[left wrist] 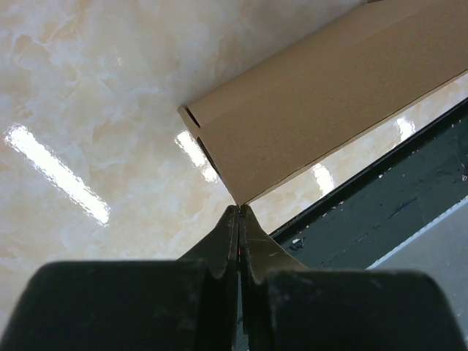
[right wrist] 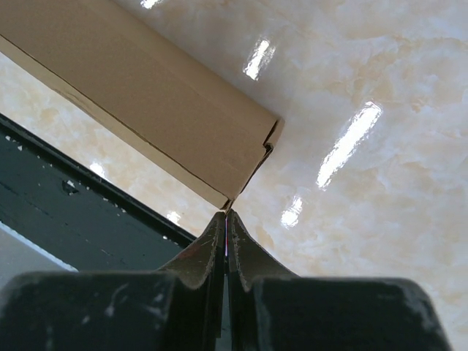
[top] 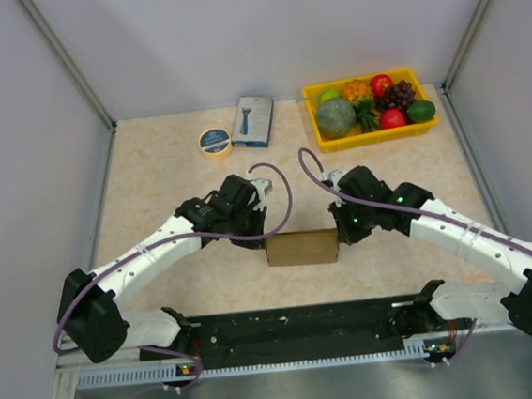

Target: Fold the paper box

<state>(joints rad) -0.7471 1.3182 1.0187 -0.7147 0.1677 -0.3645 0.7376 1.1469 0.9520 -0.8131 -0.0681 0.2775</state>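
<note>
The paper box (top: pixel 302 248) is held up over the tabletop (top: pixel 152 192) as an opened brown sleeve, near centre, between the left hand (top: pixel 256 241) and the right hand (top: pixel 345 232).

From the left wrist, I see that hand's fingers closed, tips at the box's near-left corner.

From the right wrist it is the same: fingers closed, tips at the near-right corner.

I judge the long folds done and the ends left.

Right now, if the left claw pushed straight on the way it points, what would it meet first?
The paper box. The shut left claw points at the box's nearest corner, with its tips at or almost on the cardboard. Whether they touch is unclear from this view. Nothing else lies between them.
</note>
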